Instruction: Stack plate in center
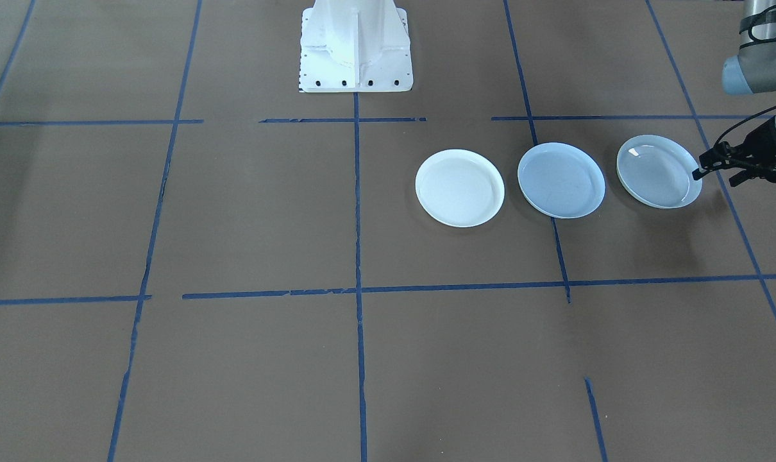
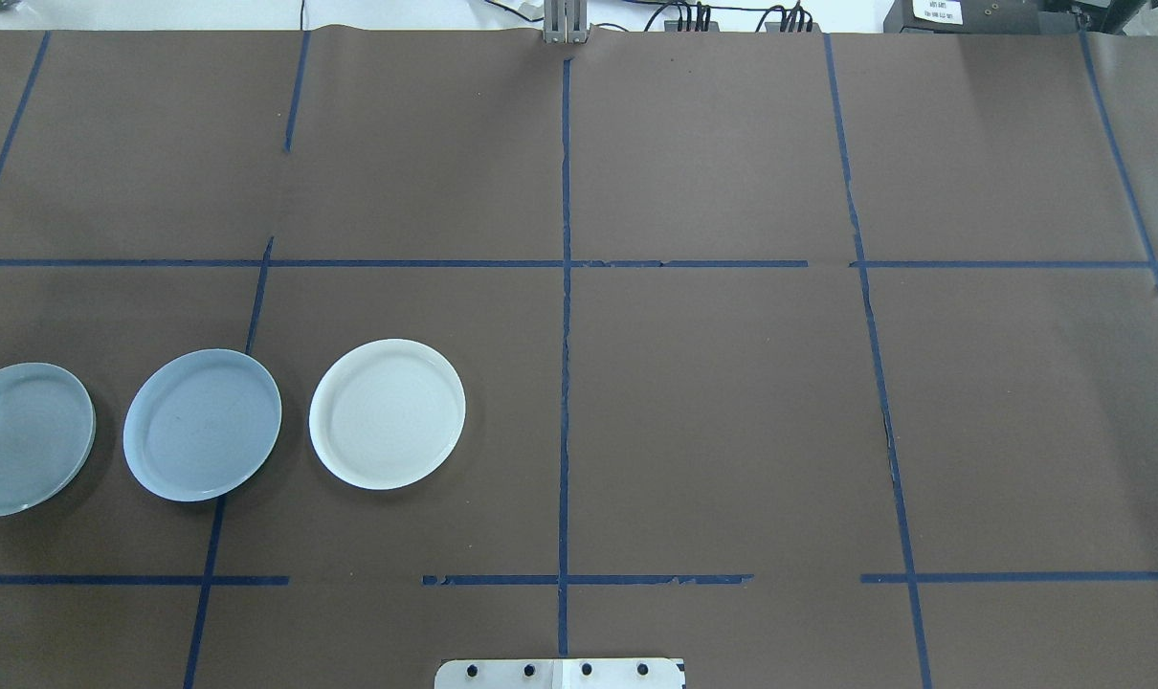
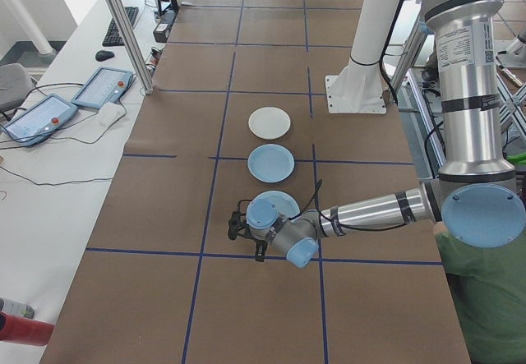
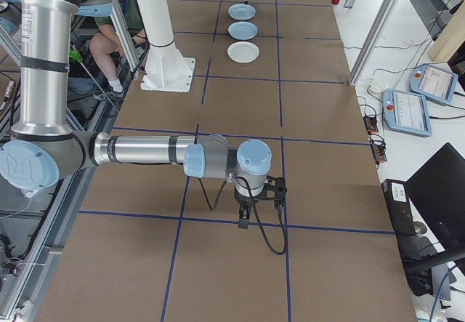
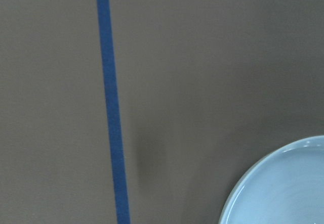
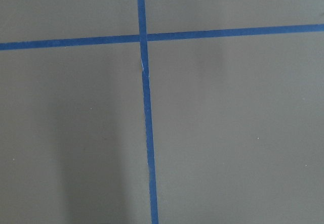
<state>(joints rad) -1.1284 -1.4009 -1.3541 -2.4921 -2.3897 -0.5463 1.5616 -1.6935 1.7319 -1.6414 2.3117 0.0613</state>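
Observation:
Three plates lie in a row on the brown table. The center plate (image 1: pixel 561 180) (image 2: pixel 203 424) is smooth and pale blue-grey. A brighter white plate (image 1: pixel 460 188) (image 2: pixel 388 413) lies on one side of it and a pale ringed plate (image 1: pixel 658 171) (image 2: pixel 24 440) on the other. My left gripper (image 1: pixel 715 178) is low at the ringed plate's outer rim, open, with nothing between its fingers. The left wrist view shows only that plate's edge (image 5: pixel 283 183). My right gripper (image 4: pixel 247 216) hangs over bare table far from the plates, and I cannot tell whether it is open or shut.
The white robot pedestal (image 1: pixel 354 45) stands behind the plates. Blue tape lines (image 1: pixel 357 212) cross the table. Teach pendants (image 3: pixel 103 87) lie on a side bench. A person in green (image 3: pixel 485 298) sits by the left arm's base.

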